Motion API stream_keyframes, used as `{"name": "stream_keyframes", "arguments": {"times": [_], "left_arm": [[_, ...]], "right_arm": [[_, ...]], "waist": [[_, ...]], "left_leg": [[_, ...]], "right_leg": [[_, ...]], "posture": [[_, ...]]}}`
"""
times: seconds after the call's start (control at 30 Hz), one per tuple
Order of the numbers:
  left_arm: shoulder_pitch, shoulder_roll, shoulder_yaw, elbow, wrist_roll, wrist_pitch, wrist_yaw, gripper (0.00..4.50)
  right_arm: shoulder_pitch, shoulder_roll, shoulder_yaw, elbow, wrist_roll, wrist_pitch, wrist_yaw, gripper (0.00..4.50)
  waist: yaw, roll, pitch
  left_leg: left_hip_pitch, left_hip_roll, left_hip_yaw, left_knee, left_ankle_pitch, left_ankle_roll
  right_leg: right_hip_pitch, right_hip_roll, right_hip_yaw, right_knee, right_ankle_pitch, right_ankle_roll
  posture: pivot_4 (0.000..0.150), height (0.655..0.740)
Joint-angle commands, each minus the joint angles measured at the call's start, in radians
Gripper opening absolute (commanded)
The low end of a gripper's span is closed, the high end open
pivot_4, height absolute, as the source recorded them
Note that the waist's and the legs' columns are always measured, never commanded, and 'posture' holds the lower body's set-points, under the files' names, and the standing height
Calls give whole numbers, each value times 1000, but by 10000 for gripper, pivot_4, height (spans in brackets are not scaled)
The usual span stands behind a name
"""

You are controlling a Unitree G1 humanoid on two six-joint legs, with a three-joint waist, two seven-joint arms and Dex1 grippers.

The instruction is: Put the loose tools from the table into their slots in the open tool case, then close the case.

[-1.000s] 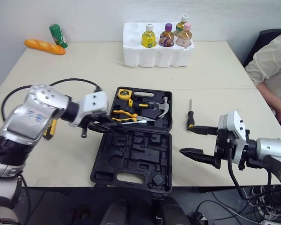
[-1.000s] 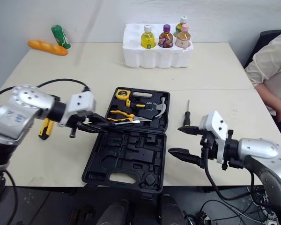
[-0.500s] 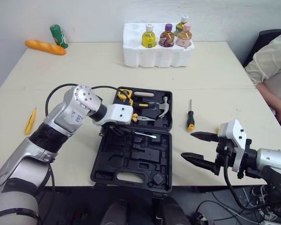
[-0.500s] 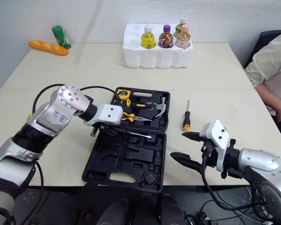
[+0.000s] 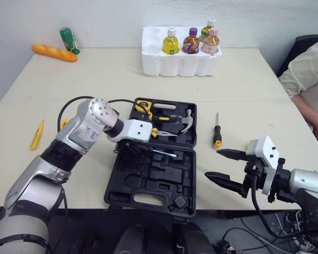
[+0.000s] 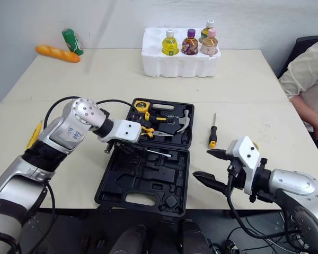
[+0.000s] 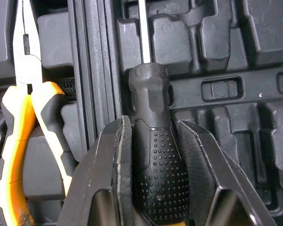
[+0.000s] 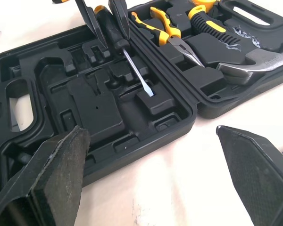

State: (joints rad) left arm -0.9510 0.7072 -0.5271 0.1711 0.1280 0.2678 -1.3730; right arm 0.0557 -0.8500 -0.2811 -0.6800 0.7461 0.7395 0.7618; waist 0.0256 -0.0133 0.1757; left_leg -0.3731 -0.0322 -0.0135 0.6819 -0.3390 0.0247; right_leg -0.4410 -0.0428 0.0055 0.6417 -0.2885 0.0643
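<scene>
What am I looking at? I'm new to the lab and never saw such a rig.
This is a humanoid robot with two arms, each ending in two black jaws. The two wide pictures come from its head cameras, looking down on the table; the two close-ups come from cameras on its wrists. On the table lie an open tool case holding a hammer and pliers, a loose screwdriver to its right, a slim yellow tool at far left, and a foam tray of bottles. The left jaws are shut on a black-handled screwdriver over the case; the right jaws are open and empty.
</scene>
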Motion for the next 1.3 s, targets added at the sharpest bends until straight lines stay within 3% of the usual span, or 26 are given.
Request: {"name": "stream_keyframes", "arguments": {"times": [0.03, 0.1, 0.2, 0.23, 0.3, 0.4, 0.53, 1.0, 1.3], "left_arm": [[-16, 17, 53, -20, -23, 2, -33, 32051], [-27, -10, 93, 3, -68, 20, -27, 40989], [-17, -49, 152, 81, -132, 2, -27, 40989], [-10, -69, 175, 144, -137, -27, 6, 36576], [32, -101, 238, 235, -204, -131, -9, 32273], [76, -145, 331, 324, -306, -161, -43, 19077], [147, -197, 383, 370, -333, -222, -3, 264], [205, -220, 400, 394, -316, -236, 33, 264], [222, -178, 295, 456, -168, -274, 48, 264]], "right_arm": [[-1, 2, -20, -29, 14, -20, 2, 45000], [0, -1, -16, -24, 11, -20, 7, 45000], [-1, -3, -14, -20, 8, -21, 12, 45000], [-5, -4, -11, -18, 9, -20, 12, 45000], [-16, -4, -5, -14, 9, -17, 13, 45000], [-25, -6, 3, -10, 10, -16, 20, 45000], [-40, -8, 18, -2, 7, -14, 29, 45000], [-60, -17, 24, 12, 21, 2, 33, 45000], [-52, -24, 28, 16, 16, 5, 38, 45000]], "waist": [[0, 0, 0], [0, 0, 0], [0, 0, 0], [-2, 0, 0], [-4, 0, 0], [-9, 0, 0], [-2, 0, 0], [-3, 0, 0], [-2, 0, -1]], "left_leg": [[0, 0, 0, 0, 0, 0], [0, 0, 0, 0, 0, 0], [0, 0, 0, 1, 0, 0], [0, 0, 0, 1, 0, 0], [1, 0, 0, 1, 0, 0], [1, 0, 0, 1, 0, 0], [1, 0, 0, 2, 0, 0], [1, 0, 0, 2, 0, -1], [2, 0, 0, 2, 0, -1]], "right_leg": [[0, 0, 0, 0, 0, 0], [0, 0, 0, 1, 0, 0], [0, 0, 0, 1, 0, 0], [0, 0, 0, 1, 0, 0], [0, 0, 0, 2, 0, 0], [0, 1, 0, 2, 0, 0], [0, 0, 0, 2, 0, 0], [0, 0, 0, 2, 0, 1], [1, 0, 0, 2, 0, 1]], "posture": [[1500, 7367], [1500, 7367], [1500, 7367], [1500, 7367], [1500, 7367], [1500, 7367], [1500, 7367], [1500, 7367], [1500, 7367]]}}
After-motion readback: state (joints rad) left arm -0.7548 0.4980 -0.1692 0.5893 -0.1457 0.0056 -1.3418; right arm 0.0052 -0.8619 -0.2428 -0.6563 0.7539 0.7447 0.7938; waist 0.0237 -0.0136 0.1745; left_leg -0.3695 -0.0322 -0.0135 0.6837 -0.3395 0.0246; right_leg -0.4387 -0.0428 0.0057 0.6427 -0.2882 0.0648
